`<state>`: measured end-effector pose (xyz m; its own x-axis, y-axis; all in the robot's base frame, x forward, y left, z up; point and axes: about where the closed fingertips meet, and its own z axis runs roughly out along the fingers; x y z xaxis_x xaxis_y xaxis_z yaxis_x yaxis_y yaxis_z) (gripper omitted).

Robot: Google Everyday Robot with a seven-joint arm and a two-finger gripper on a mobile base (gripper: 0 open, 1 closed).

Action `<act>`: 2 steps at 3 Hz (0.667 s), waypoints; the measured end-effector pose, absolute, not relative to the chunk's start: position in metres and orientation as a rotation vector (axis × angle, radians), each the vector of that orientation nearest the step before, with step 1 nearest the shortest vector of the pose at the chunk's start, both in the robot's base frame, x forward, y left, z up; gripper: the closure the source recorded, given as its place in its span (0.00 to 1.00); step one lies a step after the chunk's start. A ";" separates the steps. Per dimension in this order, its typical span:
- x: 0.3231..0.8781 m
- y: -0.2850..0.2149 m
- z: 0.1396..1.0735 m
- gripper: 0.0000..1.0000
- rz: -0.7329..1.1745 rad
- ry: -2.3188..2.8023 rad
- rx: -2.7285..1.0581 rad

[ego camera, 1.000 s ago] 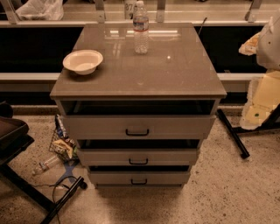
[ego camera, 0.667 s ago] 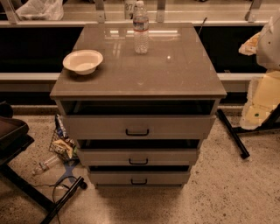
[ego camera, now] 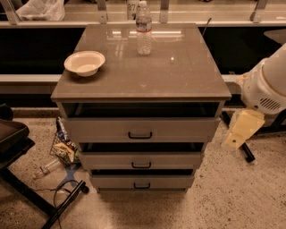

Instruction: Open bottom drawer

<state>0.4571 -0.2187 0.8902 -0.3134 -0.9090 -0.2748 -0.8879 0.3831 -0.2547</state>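
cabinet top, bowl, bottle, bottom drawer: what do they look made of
Cabinet top: glossy brown, likely laminate; it shows reflections. Bowl: matte white, paper or plastic. Bottle: clear, see-through plastic. Bottom drawer: matte grey-beige panel, maybe painted; dark handle, likely metal. Gripper, right of the cabinet, clear of it: pale beige plastic, seemingly.

Tabletop (ego camera: 178,80): white bowl (ego camera: 84,62) near the left edge; clear water bottle (ego camera: 143,29) upright at rear centre, well apart from the bowl. Top drawer (ego camera: 178,129) and middle drawer (ego camera: 178,160) each carry a dark bar handle. Floor left of the cabinet: snack wrappers (ego camera: 62,147), a plastic bottle (ego camera: 44,169) lying on its side, a black cable (ego camera: 60,203). Crumpled plastic bag (ego camera: 40,9) on the rear ledge. Gripper (ego camera: 241,129) hangs right of the cabinet, apart from it.
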 end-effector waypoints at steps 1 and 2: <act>0.452 -0.232 0.799 0.00 -0.001 2.249 -1.517; 0.455 -0.242 0.746 0.00 0.029 2.137 -1.503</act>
<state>0.4546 -0.2419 0.7464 -0.2469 -0.8712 -0.4243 -0.8825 0.3830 -0.2730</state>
